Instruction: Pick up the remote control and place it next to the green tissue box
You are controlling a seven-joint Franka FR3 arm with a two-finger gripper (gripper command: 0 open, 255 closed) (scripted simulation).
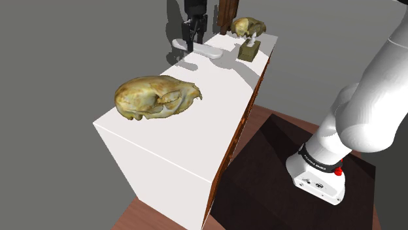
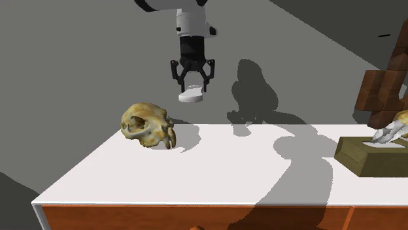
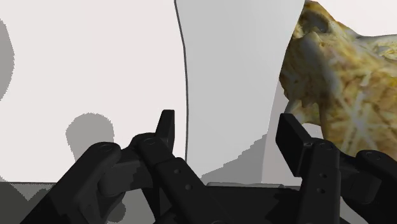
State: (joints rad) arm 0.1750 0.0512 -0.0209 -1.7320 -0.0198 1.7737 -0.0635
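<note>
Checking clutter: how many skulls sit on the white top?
2: the near skull at the shoulder view's front end; the far skull behind the tissue box.

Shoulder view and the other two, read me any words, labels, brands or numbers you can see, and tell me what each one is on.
Black band on the arm: white lettering, too small to read.
Remote, clasped in the hand: plain white, no text.
Near skull, far skull, tissue box: no text.
</note>
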